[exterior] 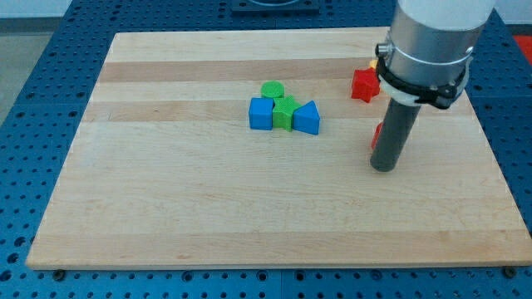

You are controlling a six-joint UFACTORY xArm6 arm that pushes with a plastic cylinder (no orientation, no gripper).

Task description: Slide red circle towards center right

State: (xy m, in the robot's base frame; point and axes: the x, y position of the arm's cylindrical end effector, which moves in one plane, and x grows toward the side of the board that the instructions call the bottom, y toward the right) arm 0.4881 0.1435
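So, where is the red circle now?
In the camera view it sits at the board's right, almost hidden behind my tip; only a red sliver shows on the rod's left, below the red star.

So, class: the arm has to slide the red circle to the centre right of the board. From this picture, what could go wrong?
1. The red circle is almost hidden behind my tip, showing only as a sliver on the rod's left. A push from there would probably send it to the view's left, not right.
2. The red block lies close above; circling round the top could knock it.
3. A leftward slip could eventually reach the blue triangular block.
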